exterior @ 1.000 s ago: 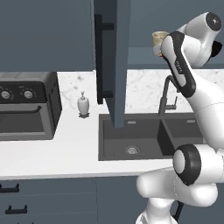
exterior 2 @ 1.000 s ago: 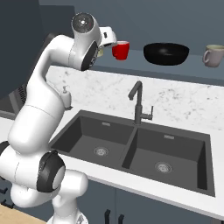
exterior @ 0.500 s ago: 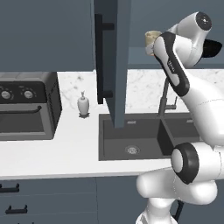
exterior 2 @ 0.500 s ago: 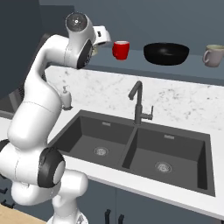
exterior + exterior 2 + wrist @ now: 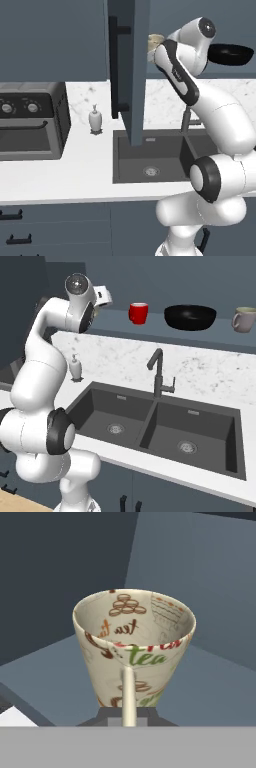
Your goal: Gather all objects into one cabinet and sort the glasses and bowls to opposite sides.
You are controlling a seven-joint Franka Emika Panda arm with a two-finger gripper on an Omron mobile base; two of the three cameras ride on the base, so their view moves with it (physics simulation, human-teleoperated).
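A cream cup printed with "tea" [image 5: 132, 644] fills the hand view, handle toward the camera, and my gripper [image 5: 128, 714] is shut on it. In the left base view the cup [image 5: 156, 42] rides at the gripper [image 5: 154, 50], just right of the cabinet's open door [image 5: 127, 70] with its black bar handle [image 5: 114, 65]. On the cabinet shelf [image 5: 160, 327] stand the red cup [image 5: 138, 312], the wide black bowl [image 5: 190, 317] and the beige-grey mug [image 5: 244, 319]. My gripper [image 5: 106, 300] is left of the red cup, apart from it. The bowl [image 5: 230, 54] shows behind my arm.
A white soap dispenser [image 5: 95, 120] stands on the marble counter [image 5: 210, 363] beside the double sink [image 5: 160, 426] with its dark faucet [image 5: 159, 373]. A toaster oven [image 5: 30, 120] sits at the far left. The open door hangs over the sink's left edge.
My hand has carried the printed cup leftward, away from the red cup and toward the open door. The shelf's three vessels have not moved.
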